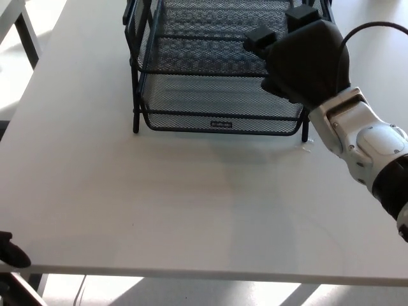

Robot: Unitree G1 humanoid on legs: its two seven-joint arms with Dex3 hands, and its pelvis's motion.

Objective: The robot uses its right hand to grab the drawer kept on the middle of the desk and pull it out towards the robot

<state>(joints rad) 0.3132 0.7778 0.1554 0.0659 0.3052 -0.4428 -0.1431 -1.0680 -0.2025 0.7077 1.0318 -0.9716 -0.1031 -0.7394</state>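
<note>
The drawer (220, 102) lay at nine o'clock of the right hand (305, 60), front rail running crosswise on the worktop (159, 197); whether its fingers gripped, I could not tell.

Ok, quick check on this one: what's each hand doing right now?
Left hand: only partly in view, at the lower left edge.
Right hand: over the right side of the mesh drawer rack; its back faces the camera, so open or closed cannot be told.
</note>
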